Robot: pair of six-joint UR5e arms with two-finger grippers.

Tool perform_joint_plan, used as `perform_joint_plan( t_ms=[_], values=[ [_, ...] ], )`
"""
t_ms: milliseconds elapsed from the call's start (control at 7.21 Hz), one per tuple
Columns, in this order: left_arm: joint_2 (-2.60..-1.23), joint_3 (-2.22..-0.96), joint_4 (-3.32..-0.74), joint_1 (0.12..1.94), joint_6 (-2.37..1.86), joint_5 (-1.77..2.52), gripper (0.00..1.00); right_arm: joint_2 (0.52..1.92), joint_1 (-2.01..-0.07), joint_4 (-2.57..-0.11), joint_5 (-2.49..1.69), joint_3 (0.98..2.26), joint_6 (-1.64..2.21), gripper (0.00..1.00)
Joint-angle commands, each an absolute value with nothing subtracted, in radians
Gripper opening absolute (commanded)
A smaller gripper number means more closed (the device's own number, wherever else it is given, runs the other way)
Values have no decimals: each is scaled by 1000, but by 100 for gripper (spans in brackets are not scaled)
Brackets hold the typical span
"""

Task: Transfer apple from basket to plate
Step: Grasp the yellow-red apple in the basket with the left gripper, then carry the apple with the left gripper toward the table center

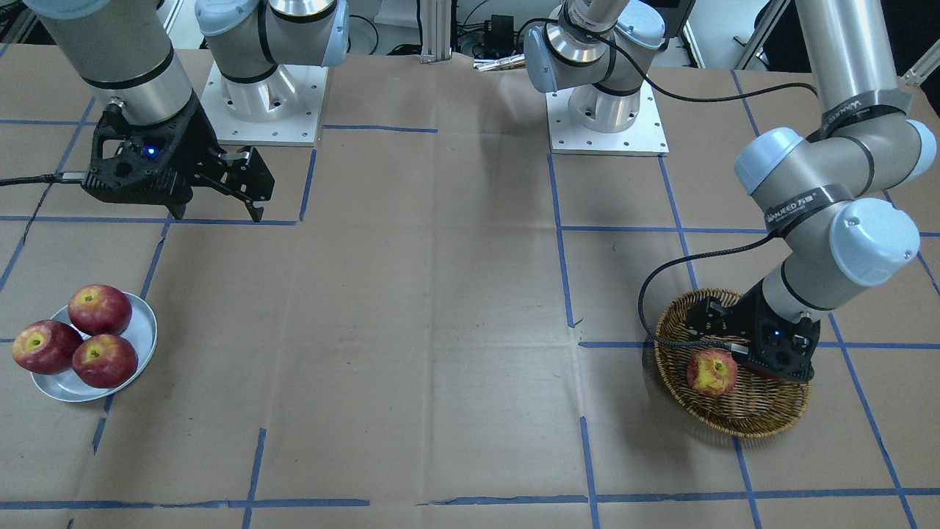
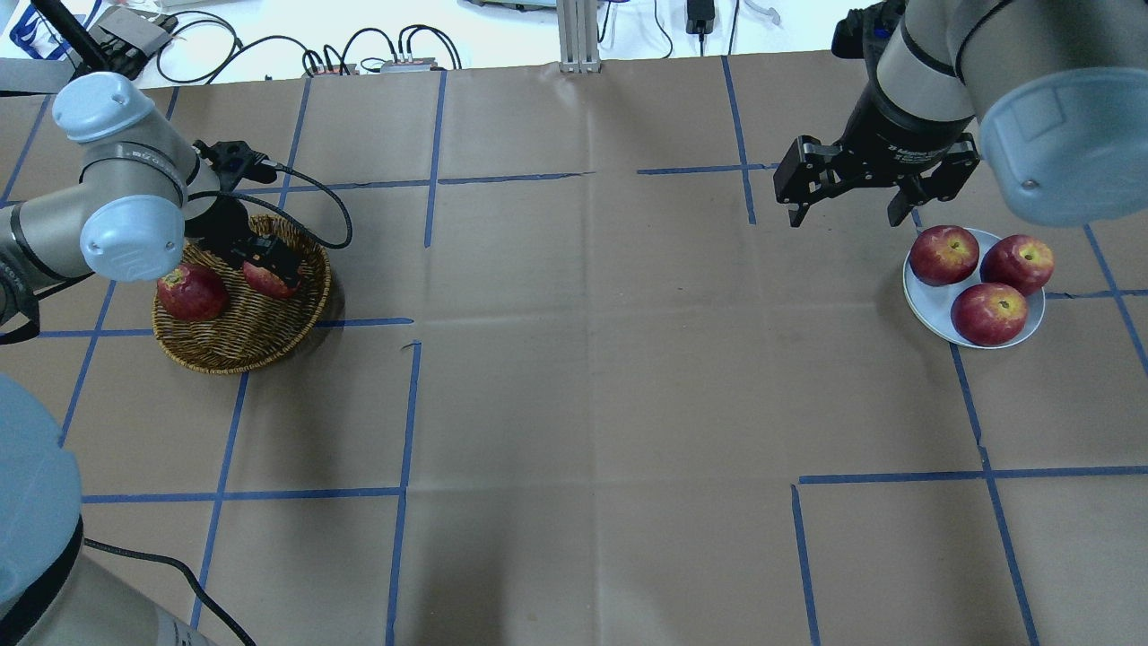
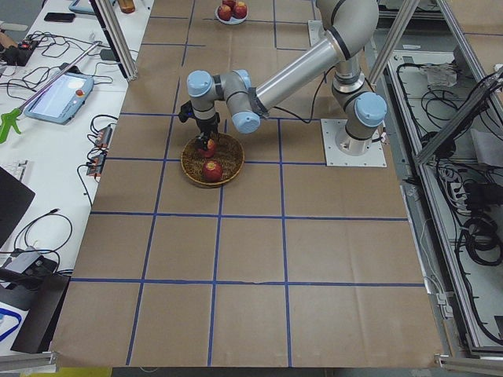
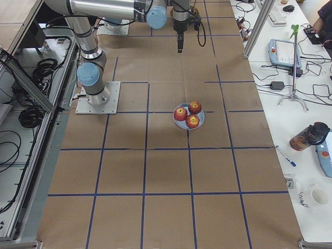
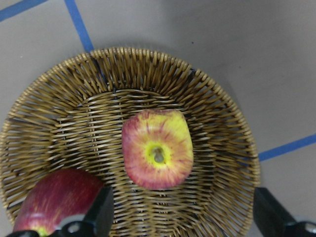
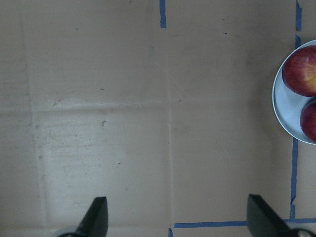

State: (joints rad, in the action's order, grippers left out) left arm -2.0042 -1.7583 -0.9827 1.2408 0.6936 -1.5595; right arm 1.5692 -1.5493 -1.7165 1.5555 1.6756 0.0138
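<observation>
Apple (image 5: pixel 157 155) whole in left-wrist view | overhead: left gripper (image 2: pixel 267 266) partly covers it

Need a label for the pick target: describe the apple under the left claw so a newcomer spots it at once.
Find the wicker basket on the robot's left side; two apples lie in it. The target apple sits near the middle. It alone wears big yellow patches; its neighbour, by the rim, is darker, almost wholly red.

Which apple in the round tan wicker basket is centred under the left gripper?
The red apple with bright-yellow patches; the darker, uniformly red apple sits off-centre at the woven wicker basket's rim.
</observation>
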Motion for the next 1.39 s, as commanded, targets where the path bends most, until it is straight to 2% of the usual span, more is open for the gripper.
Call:
perform_joint_plan(
  t_ms=[0,139,277,416,693,1248],
  values=[
    [-2031,-1761,-973,1239,686,-1562,74,1569,-1549,-1717,1555,1675,14,100],
    [-2033,-1756,-974,1239,686,-1562,61,1569,-1549,-1717,1555,1675,14,100],
    [-2036,-1732,-977,1239,684,-1571,40,1569,-1549,-1717,1555,1675,14,100],
    [-2016,-1730,-986,1246,680,-1574,31,1569,-1549,-1717,1555,1675,14,100],
    [-1967,-1659,-1099,1310,507,-1575,31,1569,-1549,-1717,1555,1675,14,100],
    [-1989,-1606,-1138,1682,44,-1613,34,1569,-1549,-1717,1555,1675,14,100]
  ],
)
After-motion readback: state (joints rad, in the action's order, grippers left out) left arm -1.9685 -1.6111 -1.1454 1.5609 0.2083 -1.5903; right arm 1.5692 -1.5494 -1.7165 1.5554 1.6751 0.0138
